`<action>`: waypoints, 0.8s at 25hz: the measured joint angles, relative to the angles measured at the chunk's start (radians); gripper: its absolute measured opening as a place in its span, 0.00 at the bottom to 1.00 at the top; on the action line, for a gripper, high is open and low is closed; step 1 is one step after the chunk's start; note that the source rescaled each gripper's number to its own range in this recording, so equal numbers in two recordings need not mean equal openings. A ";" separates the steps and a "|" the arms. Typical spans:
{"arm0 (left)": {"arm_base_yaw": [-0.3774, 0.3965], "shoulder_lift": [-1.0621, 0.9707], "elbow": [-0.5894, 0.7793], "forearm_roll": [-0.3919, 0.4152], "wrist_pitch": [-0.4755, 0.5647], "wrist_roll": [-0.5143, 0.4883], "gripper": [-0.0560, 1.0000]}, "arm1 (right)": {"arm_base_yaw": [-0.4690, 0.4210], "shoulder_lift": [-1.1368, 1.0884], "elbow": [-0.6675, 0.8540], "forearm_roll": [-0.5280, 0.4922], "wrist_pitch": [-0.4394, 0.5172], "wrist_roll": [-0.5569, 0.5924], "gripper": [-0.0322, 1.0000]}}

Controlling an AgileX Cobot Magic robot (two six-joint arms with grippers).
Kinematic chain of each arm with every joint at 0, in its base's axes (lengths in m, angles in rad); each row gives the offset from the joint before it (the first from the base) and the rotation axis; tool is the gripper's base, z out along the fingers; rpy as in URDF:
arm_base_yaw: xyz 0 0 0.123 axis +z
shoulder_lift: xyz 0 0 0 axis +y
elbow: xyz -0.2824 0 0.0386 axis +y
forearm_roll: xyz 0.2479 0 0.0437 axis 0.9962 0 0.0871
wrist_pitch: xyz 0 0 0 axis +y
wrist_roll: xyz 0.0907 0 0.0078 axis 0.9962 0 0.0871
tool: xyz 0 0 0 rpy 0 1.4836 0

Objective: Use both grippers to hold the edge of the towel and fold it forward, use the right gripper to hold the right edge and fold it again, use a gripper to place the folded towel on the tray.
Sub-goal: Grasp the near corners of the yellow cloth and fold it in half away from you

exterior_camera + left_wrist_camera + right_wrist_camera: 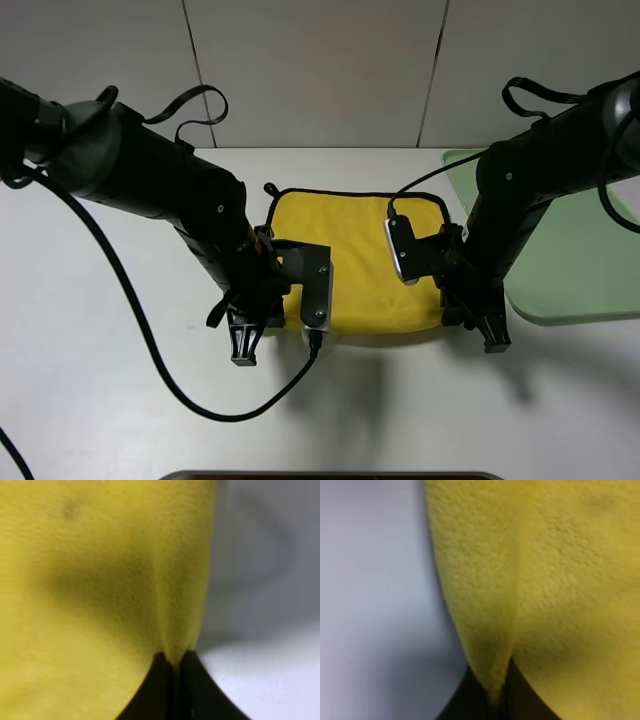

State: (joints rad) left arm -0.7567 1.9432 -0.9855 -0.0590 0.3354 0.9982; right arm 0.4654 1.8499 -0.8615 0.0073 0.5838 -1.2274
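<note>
The yellow towel (360, 250) lies spread on the white table between the two arms, its black-edged far side and small loop pointing away. My left gripper (265, 320) is down at the towel's near left corner. In the left wrist view its black fingers (160, 690) are shut on a pinched ridge of yellow cloth (100, 580). My right gripper (468, 318) is at the near right corner, its fingers (520, 695) shut on a fold of towel (560, 580). The pale green tray (585, 265) sits to the right, partly behind the right arm.
Black cables loop from the left arm across the near table (150, 340). A dark object edge (330, 476) shows at the bottom of the exterior view. A grey panelled wall stands behind the table.
</note>
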 joint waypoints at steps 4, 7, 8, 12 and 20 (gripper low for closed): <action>0.000 -0.051 0.000 0.014 0.007 0.000 0.05 | 0.000 -0.054 0.000 0.020 0.017 0.039 0.03; 0.000 -0.081 0.000 0.017 0.012 0.000 0.05 | 0.000 -0.089 0.001 0.034 0.027 0.063 0.03; 0.000 -0.092 0.000 0.017 0.014 0.000 0.05 | 0.000 -0.105 0.001 0.041 0.028 0.072 0.03; 0.000 -0.137 0.000 0.018 0.017 0.000 0.05 | 0.000 -0.171 0.001 0.050 0.039 0.147 0.03; 0.000 -0.231 0.000 0.018 0.083 0.000 0.05 | 0.108 -0.261 0.001 0.018 0.115 0.253 0.03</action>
State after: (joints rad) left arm -0.7567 1.7118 -0.9855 -0.0407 0.4186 0.9982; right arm 0.5738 1.5893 -0.8607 0.0249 0.6986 -0.9744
